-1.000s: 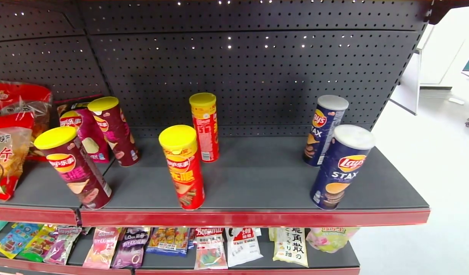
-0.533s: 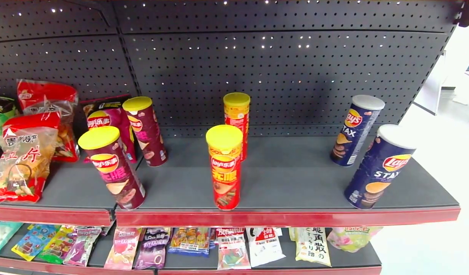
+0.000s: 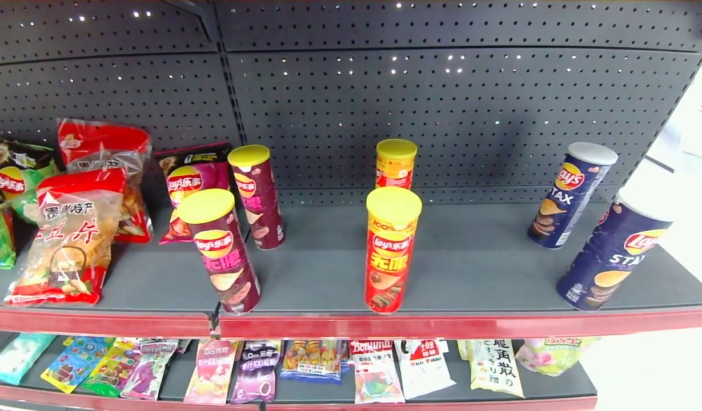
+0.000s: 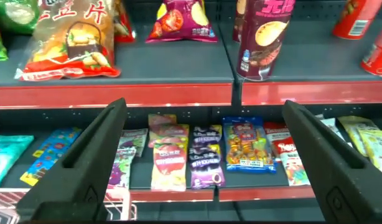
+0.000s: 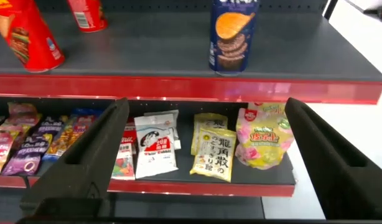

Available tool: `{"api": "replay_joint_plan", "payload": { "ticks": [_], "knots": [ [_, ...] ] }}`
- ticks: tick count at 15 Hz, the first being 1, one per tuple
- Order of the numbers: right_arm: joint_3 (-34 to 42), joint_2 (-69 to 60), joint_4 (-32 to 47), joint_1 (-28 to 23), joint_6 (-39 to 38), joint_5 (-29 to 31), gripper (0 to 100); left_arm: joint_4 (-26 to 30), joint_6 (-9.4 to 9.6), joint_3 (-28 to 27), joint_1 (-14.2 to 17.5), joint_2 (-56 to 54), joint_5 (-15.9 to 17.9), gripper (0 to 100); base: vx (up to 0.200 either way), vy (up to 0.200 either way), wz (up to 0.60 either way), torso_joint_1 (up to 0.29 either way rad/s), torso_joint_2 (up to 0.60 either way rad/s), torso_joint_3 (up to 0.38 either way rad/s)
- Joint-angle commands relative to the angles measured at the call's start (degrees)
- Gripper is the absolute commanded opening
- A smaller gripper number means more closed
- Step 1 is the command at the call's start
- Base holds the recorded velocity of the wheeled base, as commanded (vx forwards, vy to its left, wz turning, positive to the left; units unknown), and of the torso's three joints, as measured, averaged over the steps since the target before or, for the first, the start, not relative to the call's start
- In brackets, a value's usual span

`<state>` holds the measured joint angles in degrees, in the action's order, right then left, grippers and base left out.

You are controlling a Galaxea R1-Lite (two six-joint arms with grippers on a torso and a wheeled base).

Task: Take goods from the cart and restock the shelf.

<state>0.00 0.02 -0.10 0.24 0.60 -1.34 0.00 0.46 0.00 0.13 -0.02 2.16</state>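
Where the upper shelf (image 3: 328,268) starts at the left, snack bags (image 3: 71,228) lean in a cluster against the pegboard back (image 3: 385,114), with a purple bag (image 3: 188,185) just beside them. Next come two maroon cans with yellow lids, both upright: one (image 3: 219,251) stands at the red front edge, the other (image 3: 258,197) farther back, near the purple bag. Toward the middle stand two red cans, the front one (image 3: 390,251) at the edge and the rear one (image 3: 395,162) directly behind it, close to the pegboard. Well apart to the right are two dark blue cans with pale lids, one (image 3: 568,197) set back and one (image 3: 613,257) near the front edge. On the lower shelf (image 3: 562,388), flat candy packets (image 3: 305,365) lie in a row. The left gripper (image 4: 204,106) faces the shelf front with its fingers spread wide and nothing between them. The right gripper (image 5: 206,102) also faces the shelf front, spread wide and empty.
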Motion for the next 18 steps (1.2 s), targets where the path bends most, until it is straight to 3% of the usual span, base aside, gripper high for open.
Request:
{"api": "replay_joint_plan", "payload": {
  "ticks": [1, 6, 18],
  "knots": [
    [0.0, 0.0, 0.0, -0.1, 0.0, -0.1, 100, 0.0, -0.02, 0.0, 0.0, 0.0, 0.0, 100, 0.000, 0.000, 0.00, 0.000, 0.00, 0.000],
    [0.0, 0.0, 0.0, -0.1, 0.0, -0.1, 100, 0.0, -0.02, 0.0, 0.0, 0.0, 0.0, 100, 0.200, 0.000, 0.00, -0.005, 0.00, 0.001],
    [0.0, 0.0, 0.0, -0.1, 0.0, -0.1, 100, 0.0, -0.02, 0.0, 0.0, 0.0, 0.0, 100, 0.000, 0.000, 0.00, 0.000, 0.00, 0.000]
  ]
}}
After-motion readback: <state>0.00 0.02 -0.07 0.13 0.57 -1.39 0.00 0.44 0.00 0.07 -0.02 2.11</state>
